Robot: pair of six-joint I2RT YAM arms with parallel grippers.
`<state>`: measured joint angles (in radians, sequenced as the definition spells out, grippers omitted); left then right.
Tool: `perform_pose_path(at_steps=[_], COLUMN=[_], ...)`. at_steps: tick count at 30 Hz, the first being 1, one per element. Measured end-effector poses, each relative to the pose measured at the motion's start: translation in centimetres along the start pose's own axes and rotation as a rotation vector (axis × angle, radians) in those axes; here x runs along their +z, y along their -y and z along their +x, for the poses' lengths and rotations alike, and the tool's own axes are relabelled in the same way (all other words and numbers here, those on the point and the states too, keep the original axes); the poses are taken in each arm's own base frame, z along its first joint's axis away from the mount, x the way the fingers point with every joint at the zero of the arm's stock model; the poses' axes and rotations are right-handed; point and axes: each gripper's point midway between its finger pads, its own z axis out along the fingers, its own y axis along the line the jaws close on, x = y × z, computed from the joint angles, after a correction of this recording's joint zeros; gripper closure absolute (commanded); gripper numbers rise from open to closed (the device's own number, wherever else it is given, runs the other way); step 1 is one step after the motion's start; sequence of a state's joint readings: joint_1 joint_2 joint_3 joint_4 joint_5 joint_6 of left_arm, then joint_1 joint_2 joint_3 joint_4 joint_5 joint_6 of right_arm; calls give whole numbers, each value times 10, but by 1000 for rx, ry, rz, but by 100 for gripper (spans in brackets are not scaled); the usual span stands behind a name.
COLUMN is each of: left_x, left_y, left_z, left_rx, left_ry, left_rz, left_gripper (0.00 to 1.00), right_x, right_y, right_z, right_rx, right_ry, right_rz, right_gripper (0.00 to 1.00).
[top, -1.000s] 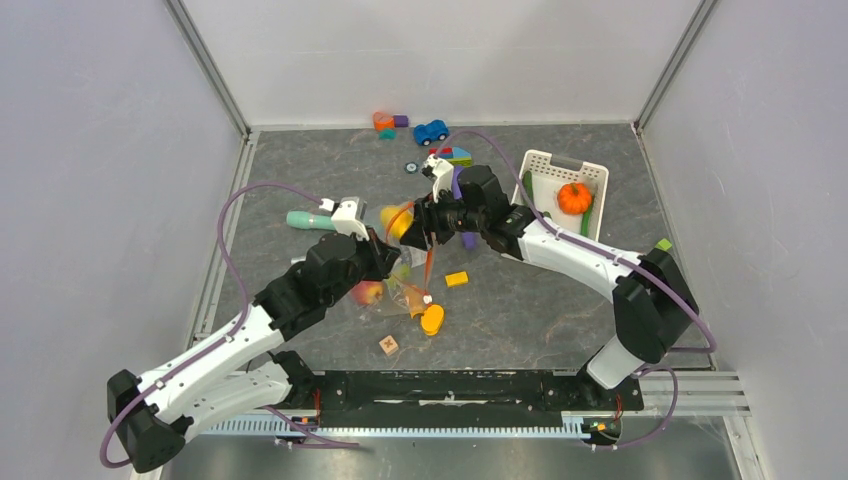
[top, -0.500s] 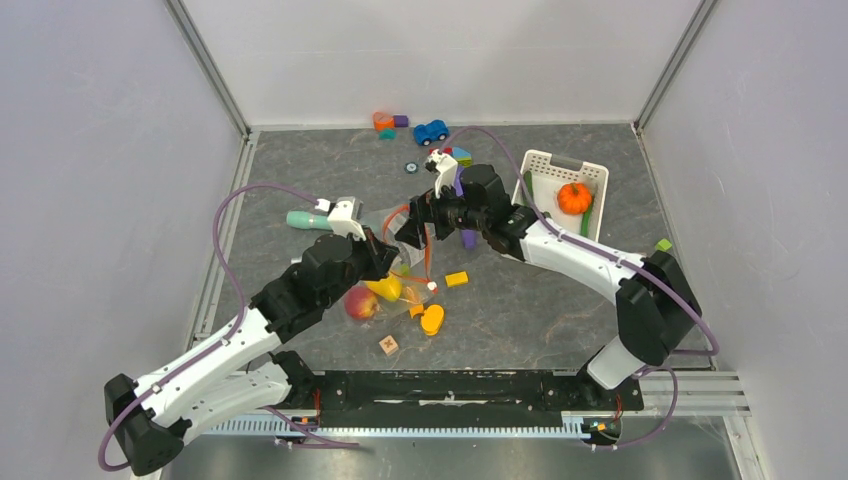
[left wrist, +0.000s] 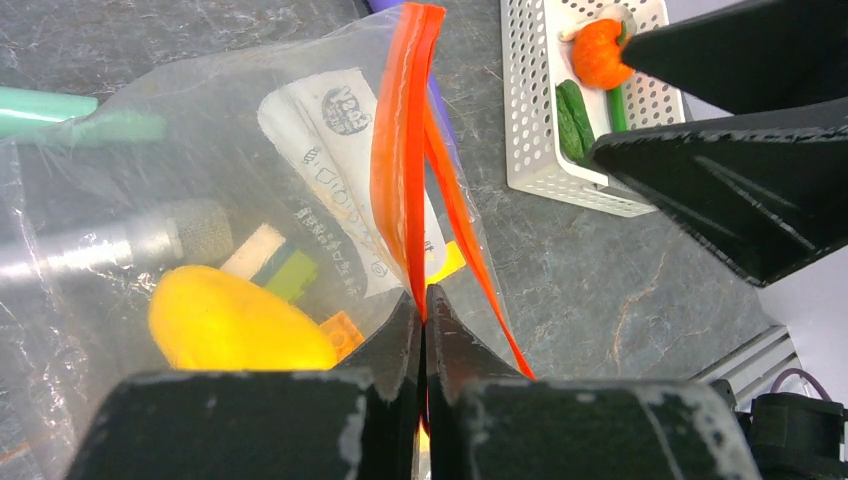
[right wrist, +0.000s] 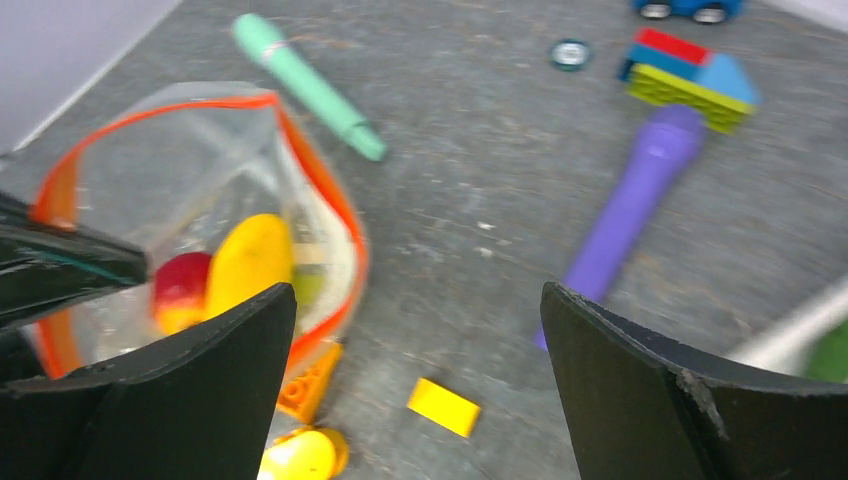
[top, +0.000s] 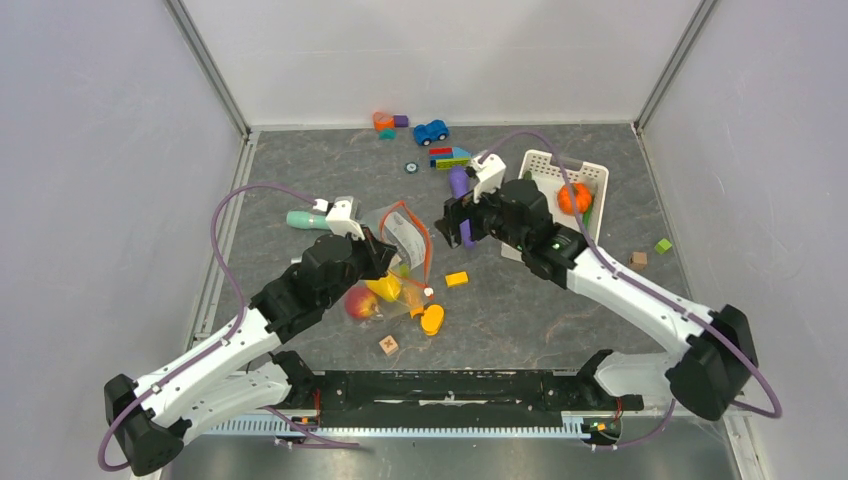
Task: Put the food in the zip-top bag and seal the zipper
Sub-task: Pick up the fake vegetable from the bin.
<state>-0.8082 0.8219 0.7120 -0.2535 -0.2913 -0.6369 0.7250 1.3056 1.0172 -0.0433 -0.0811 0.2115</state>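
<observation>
Broadly, the grey table [top: 520,300] carries everything. The white basket [top: 548,157] sits in the upper right of the overhead view, and the clear bag [top: 400,232] lies near the centre, to its left. The left pincer [left wrist: 421,305] is closed tight on the bag's orange-red zipper [left wrist: 405,150], holding the strip up so the mouth gapes as an open loop; whether it grips one lip or both I cannot tell. The right pincer [right wrist: 418,300] hangs between bag and basket with its fingers spread wide and nothing between them. A purple tool [right wrist: 640,215] lies just beside it on the table.

Inside the bag a yellow squash [right wrist: 245,265] and a red fruit [right wrist: 180,290] lie pressed together low against the plastic. More food is in the basket: an orange pumpkin [top: 572,197] and, beside it, dark green cucumbers [left wrist: 575,115], their long axis running along the basket's length. From the open pincer that food lies to the right and slightly up in the overhead view, and the right arm is plainly the nearer one. In my judgement the next move calls for that arm to swing over the basket. For a cucumber, it would need to close across the narrow width. The zipper is not yet sealed.
</observation>
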Motion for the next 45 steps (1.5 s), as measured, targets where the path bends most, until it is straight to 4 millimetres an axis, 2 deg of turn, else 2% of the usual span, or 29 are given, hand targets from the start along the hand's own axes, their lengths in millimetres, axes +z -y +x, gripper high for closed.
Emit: perform_pose_path(at_steps=[6,9,11,14,19,23,30,33,40,45], left_x=[0,0,1,1,3,4,6,7,8,9], left_y=[-1,-1,-1,-2,-2,-3,-4,-4,-5,-5], left_z=[0,0,0,1,3,4,7,8,9,10], left_rx=[0,1,1,2,4,6,9,11,12,14], left_ry=[3,1,0,-1,-7,-12,-22,-26,-28,-35], left_rz=[-6,-7,-7,-8,-13,-16,-23,-26,-28,-29], left_gripper=[98,98,98,98,98,98,98,98,98,98], right_x=[-35,-48,-59,-70,-64,-58,-59,-63,-62,-58], right_y=[61,106,145,196,255,290,335,350,371,384], right_z=[-2,2,8,24,64,81,85,96,130,137], right_rx=[-58,-68,-58,-49,-47,-43,-24,0,70,103], right_ry=[37,15,-13,-81,-263,-355,-401,-425,-486,-488], right_rz=[298,455,576,727,858,939,1038,1054,1016,1001], right_gripper=[2,2,2,2,2,2,2,2,2,2])
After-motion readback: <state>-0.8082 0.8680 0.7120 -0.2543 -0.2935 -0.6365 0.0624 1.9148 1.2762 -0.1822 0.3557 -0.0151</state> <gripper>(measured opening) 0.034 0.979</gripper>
